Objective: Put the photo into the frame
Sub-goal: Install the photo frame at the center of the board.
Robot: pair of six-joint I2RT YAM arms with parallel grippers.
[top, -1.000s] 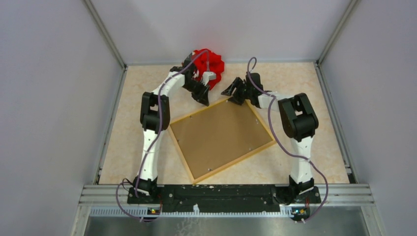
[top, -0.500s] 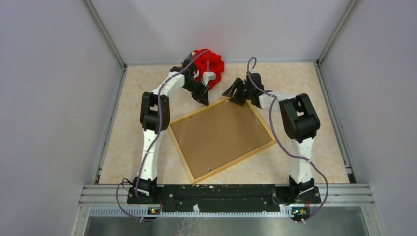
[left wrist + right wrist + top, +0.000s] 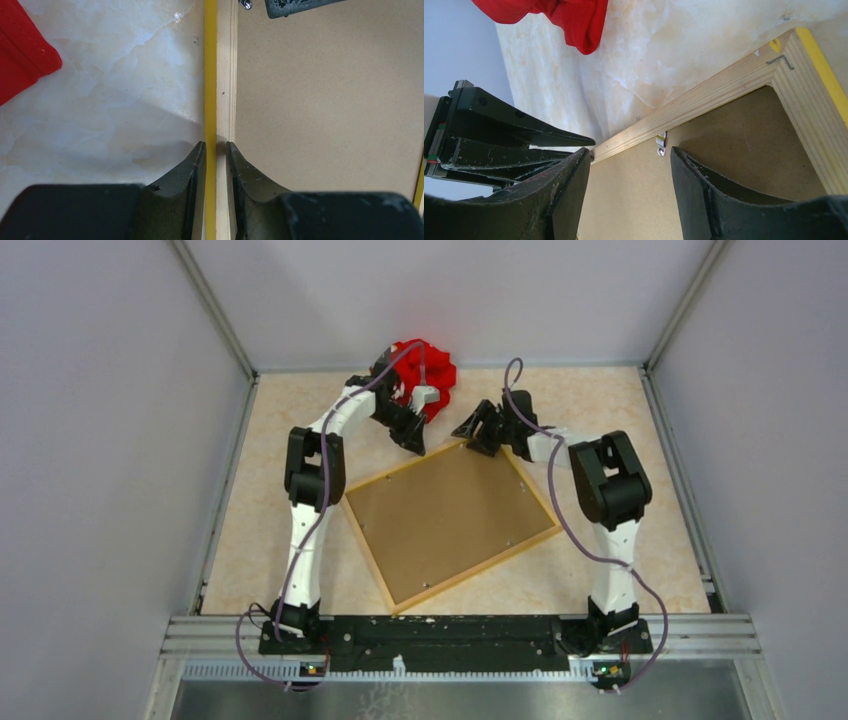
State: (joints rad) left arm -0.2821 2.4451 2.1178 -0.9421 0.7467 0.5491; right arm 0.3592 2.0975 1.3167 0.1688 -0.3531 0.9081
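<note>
The frame [image 3: 478, 571] lies face down on the table, with its light wood back [image 3: 724, 82] up and a yellow edge showing. A brown backing board [image 3: 450, 520] fills it. My left gripper [image 3: 415, 447] is shut on the frame's far-left rail [image 3: 220, 75], one finger on each side of it [image 3: 216, 145]. Over the board near the far corner, my right gripper [image 3: 480, 445] stands open [image 3: 630, 150], beside a small metal clip [image 3: 661, 145] on the rail. Nothing is between its fingers. The photo is not in view.
A crumpled red cloth [image 3: 425, 365] lies at the back of the table, just behind the left gripper. Grey walls close the table in on the left, the back and the right. The two grippers stand close together along the frame's far-left rail.
</note>
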